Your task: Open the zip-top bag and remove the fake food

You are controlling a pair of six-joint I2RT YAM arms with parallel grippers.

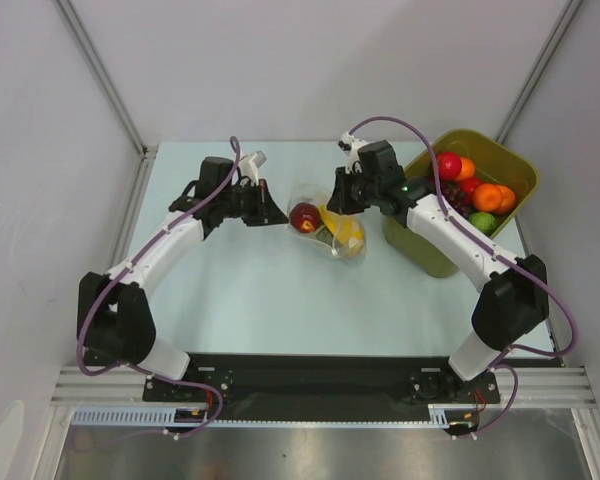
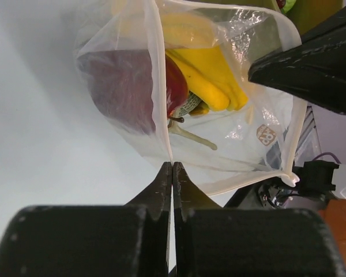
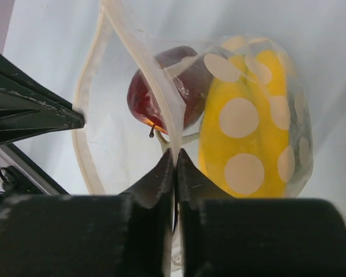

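Note:
The clear zip-top bag hangs between my two grippers over the table's middle, its mouth pulled open. Inside lie a dark red apple and a yellow banana. My left gripper is shut on the bag's left zip strip. My right gripper is shut on the opposite zip strip. The left wrist view shows the apple and banana through the plastic. The right wrist view shows the apple and the banana behind white dots printed on the bag.
An olive-green tub stands at the back right, holding several toy fruits, right beside my right arm. White walls and a metal frame enclose the pale table.

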